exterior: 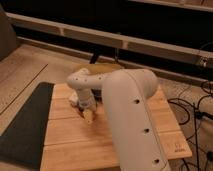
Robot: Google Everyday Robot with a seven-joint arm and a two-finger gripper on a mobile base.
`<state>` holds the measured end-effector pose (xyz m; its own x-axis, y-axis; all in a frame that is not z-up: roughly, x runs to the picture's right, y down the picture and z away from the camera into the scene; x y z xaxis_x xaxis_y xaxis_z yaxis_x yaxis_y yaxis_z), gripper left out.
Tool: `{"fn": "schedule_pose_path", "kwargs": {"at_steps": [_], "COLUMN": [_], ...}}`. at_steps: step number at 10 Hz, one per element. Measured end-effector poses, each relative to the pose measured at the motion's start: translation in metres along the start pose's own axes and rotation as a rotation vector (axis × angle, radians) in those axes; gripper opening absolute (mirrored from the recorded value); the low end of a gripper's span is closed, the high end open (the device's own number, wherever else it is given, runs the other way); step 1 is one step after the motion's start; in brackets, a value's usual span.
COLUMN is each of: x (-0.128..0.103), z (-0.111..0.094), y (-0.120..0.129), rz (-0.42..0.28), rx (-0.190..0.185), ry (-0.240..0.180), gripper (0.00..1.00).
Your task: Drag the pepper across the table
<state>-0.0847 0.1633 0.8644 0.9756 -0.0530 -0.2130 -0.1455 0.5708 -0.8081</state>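
Since the gripper [85,106] sits low over the table [150,135], left of centre, right at the pepper [88,118], and I cannot tell whether it has hold of it, the drag should probably run slow, low and straight with even contact.

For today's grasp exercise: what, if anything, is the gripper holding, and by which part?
Cannot be told. The gripper is low over the table, right at the pepper.

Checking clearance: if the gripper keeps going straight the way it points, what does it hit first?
The gripper points down. It likely meets the pepper first, then the table; depth unclear.
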Motion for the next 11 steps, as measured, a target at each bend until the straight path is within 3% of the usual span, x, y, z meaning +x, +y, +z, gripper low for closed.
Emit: {"fn": "schedule_pose_path", "kwargs": {"at_steps": [1, 3, 5, 6, 9, 10, 11], "x": [-0.005, -0.024, -0.032, -0.036, -0.041, -0.04, -0.038], "z": [-0.001, -0.009, -0.014, -0.015, -0.01, -0.008, -0.005], "y": [-0.007, -0.024, -0.024, -0.018, 0.004, 0.008, 0.011], "rz": [0.005, 0.01, 0.003, -0.005, -0.032, -0.033, -0.033], "rx": [0.022, 0.103, 0.14, 0.149, 0.131, 0.124, 0.119], "ry": [-0.022, -0.115, -0.174, -0.208, -0.243, -0.25, -0.254], "gripper": [0.65, 0.65, 0.65, 0.65, 0.65, 0.63, 0.54]}}
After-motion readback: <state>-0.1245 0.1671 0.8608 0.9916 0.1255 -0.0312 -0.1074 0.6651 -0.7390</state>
